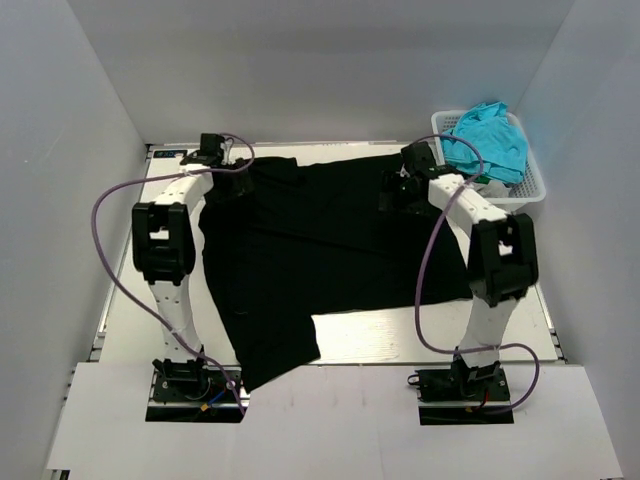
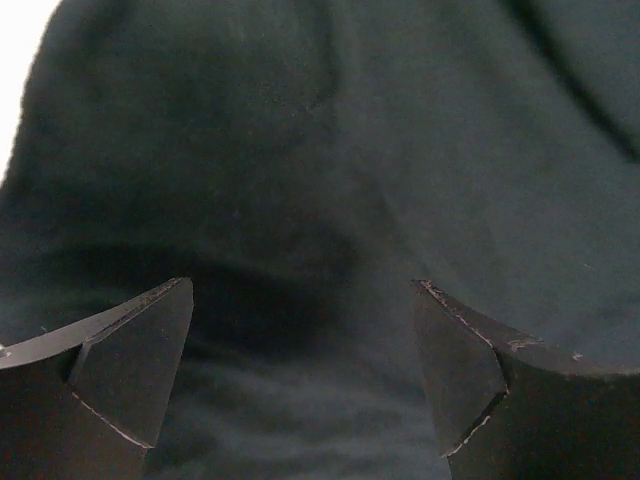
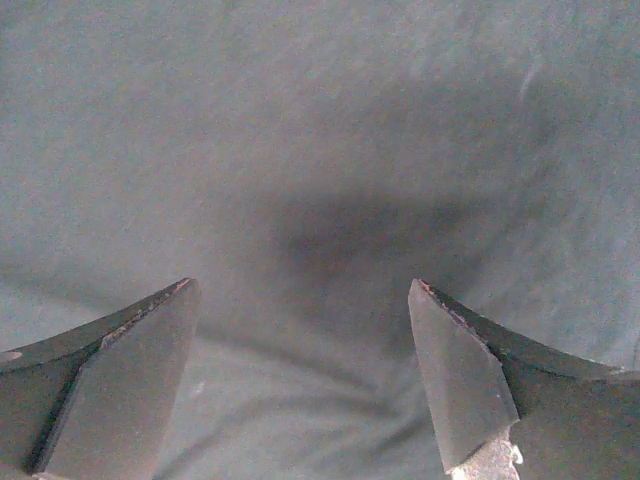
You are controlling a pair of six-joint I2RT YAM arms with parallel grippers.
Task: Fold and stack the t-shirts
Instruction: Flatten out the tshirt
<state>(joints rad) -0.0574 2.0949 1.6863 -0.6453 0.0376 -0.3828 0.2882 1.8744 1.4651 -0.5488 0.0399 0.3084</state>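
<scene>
**A:** How far along is the folding?

**B:** Barely started, by my reading. The black t-shirt (image 1: pixel 300 240) lies opened out on the bench (image 1: pixel 380 338). I can see no tidy fold in it, and no stack anywhere.

**A:** Start with the part well short of the tools.

**B:** Well nearer than both tools, one corner of the shirt trails down to the bench's near edge, just beside the left arm's base. To the right of that corner there is a bare strip of bench. The outline is crooked, so the shirt isn't squared up.

**A:** And under the tools?

**B:** The left tool (image 2: pixel 302 286) has its fingers spread wide, and there's nothing between them. Dark cloth with soft ripples fills the view right below it. The right tool (image 3: pixel 300 284) is spread just as wide and grips nothing. The fabric beneath it is smoother, with one shallow crease. Each tool sits low over the shirt's far part, left and right. I can't tell whether the fingertips touch the cloth.

**A:** Anything beyond them?

**B:** Past the right tool and off to its right is a white basket (image 1: pixel 537 187) with a blue t-shirt (image 1: pixel 490 135) bunched up inside, unfolded.

**A:** So what's left?

**B:** Nearly everything. The black shirt has to be folded, then the blue one, and then they have to be stacked.
</scene>
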